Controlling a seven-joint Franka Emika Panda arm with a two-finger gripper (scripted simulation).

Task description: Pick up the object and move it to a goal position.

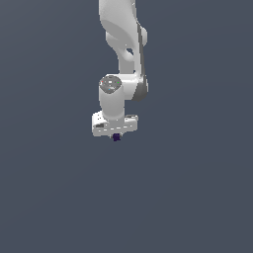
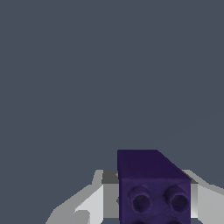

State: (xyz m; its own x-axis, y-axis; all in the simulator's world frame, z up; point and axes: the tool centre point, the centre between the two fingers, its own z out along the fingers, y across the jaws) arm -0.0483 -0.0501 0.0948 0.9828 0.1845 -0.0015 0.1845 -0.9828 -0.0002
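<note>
Your white two-fingered gripper [image 1: 116,137] points straight down, clamped on the small dark purple studded block [image 1: 116,137]. In the wrist view, pale fingers [image 2: 94,202] flank the block [image 2: 151,183] on both sides, touching it.

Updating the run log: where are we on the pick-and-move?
Done: the pick looks made. The dark purple block sits between the tool's fingers in the wrist view. In hand: in the exterior view it pokes out just under the white tool. Left: delivery; no goal marker shows in either view, so the remaining distance cannot be judged.
</note>
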